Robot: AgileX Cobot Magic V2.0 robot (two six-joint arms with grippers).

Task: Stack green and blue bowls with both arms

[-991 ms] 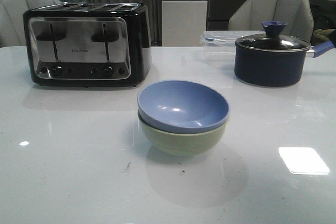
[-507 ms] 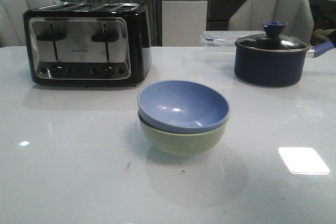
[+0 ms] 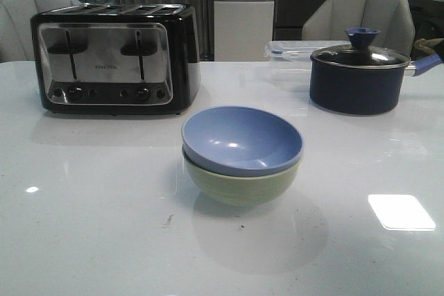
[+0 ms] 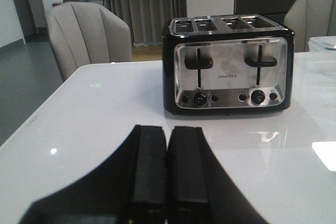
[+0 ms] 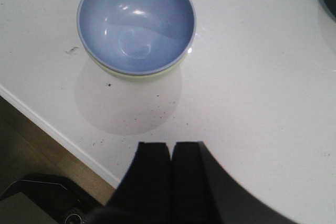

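The blue bowl [image 3: 242, 139] sits nested inside the green bowl [image 3: 239, 186] at the middle of the white table; the stack stands upright. In the right wrist view the blue bowl [image 5: 136, 21] shows from above with a sliver of the green bowl [image 5: 134, 76] under its rim. My right gripper [image 5: 171, 146] is shut and empty, held above the table's front edge, apart from the stack. My left gripper [image 4: 167, 129] is shut and empty, low over the table and facing the toaster. Neither arm shows in the front view.
A black and steel toaster [image 3: 114, 57] stands at the back left and also shows in the left wrist view [image 4: 228, 64]. A navy pot with a glass lid [image 3: 359, 74] and a clear lidded box [image 3: 291, 52] stand at the back right. The table's front edge [image 5: 52, 129] is close to my right gripper.
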